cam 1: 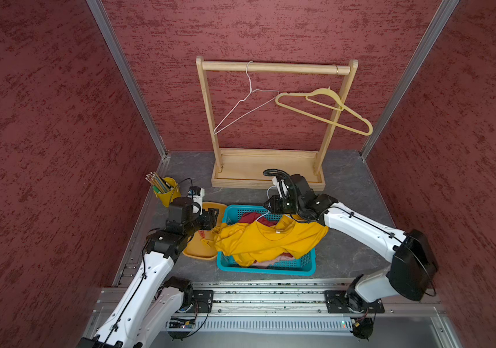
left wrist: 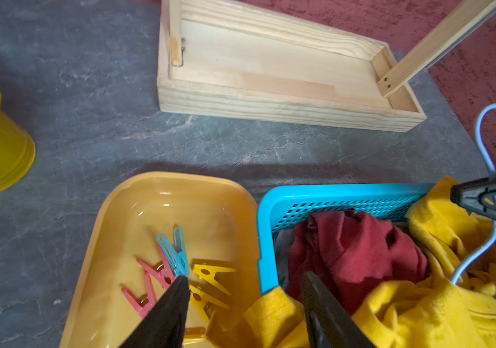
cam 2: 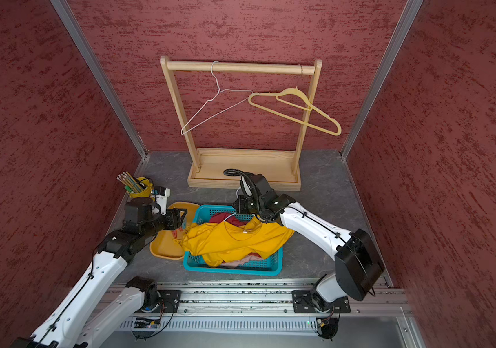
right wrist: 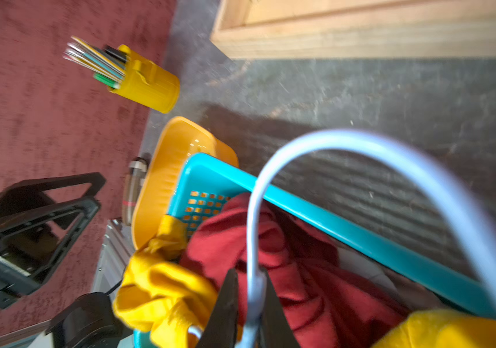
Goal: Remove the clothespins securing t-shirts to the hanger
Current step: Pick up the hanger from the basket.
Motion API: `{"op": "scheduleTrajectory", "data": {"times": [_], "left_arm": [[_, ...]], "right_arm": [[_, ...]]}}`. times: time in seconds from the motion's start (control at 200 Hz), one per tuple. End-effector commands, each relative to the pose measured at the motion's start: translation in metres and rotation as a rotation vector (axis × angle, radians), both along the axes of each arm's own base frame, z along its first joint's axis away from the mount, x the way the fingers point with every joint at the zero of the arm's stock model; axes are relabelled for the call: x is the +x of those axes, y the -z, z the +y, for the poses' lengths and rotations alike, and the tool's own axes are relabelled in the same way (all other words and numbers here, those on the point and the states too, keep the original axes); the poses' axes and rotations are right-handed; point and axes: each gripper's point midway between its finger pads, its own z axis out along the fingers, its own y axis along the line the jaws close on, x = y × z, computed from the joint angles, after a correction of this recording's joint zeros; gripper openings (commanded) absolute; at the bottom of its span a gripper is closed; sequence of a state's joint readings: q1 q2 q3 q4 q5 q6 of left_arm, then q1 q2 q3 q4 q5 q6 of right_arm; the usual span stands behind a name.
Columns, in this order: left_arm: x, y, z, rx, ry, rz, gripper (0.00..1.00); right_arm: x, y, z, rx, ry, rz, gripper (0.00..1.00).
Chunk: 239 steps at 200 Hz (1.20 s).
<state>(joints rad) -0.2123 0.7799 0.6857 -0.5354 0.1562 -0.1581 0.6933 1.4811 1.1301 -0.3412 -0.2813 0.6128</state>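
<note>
Several clothespins lie in the yellow tray (left wrist: 138,217): a light blue one (left wrist: 176,256), red-pink ones (left wrist: 150,286) and yellow ones (left wrist: 210,277). The t-shirts are heaped in the blue basket (cam 1: 268,268): mustard (cam 1: 268,241) on top, dark red (left wrist: 361,247) at the back, pale pink (cam 1: 268,262) at the front. A pale wire hanger (right wrist: 361,144) rises out of the mustard shirt. My right gripper (right wrist: 248,272) is shut on the hanger's neck below the hook. My left gripper (left wrist: 246,274) is open, over the tray's edge and a mustard sleeve, holding nothing.
A wooden rack (cam 1: 268,171) stands behind the basket, with a bare wire hanger (cam 1: 246,108) and a yellow plastic hanger (cam 1: 325,108) on its bar. A yellow cup of pencils (cam 1: 165,189) stands at the back left, close to my left arm.
</note>
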Motion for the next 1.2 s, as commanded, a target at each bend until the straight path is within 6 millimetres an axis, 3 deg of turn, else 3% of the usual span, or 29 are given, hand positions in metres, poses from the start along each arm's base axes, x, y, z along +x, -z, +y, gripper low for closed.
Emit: {"op": "scheduleTrajectory", "data": {"times": [0.0,0.14,0.25,0.376,0.681,0.887,1.192], "left_arm": [[-0.001,-0.047,-0.014,-0.012,0.112,-0.157,0.61],[-0.012,-0.101,-0.042,-0.09,0.289,-0.324,0.62],[-0.033,-0.148,-0.07,-0.16,0.499,-0.461,0.62],[-0.059,-0.182,-0.098,-0.188,0.742,-0.551,0.62],[-0.065,-0.192,-0.141,0.062,0.986,-0.734,0.65],[-0.046,-0.19,-0.134,0.222,0.982,-0.755,0.68],[-0.038,-0.19,-0.13,0.145,1.006,-0.687,0.63]], "right_arm": [[0.006,-0.063,-0.002,0.105,0.02,-0.193,0.0],[-0.009,-0.128,-0.011,0.231,-0.015,-0.388,0.0],[-0.028,-0.184,-0.024,0.313,-0.047,-0.573,0.0],[-0.049,-0.227,-0.033,0.343,-0.101,-0.721,0.0],[-0.079,-0.269,-0.022,0.347,-0.315,-0.853,0.0],[-0.095,-0.284,-0.009,0.32,-0.489,-0.912,0.0],[-0.113,-0.306,-0.002,0.353,-0.626,-0.971,0.0]]}}
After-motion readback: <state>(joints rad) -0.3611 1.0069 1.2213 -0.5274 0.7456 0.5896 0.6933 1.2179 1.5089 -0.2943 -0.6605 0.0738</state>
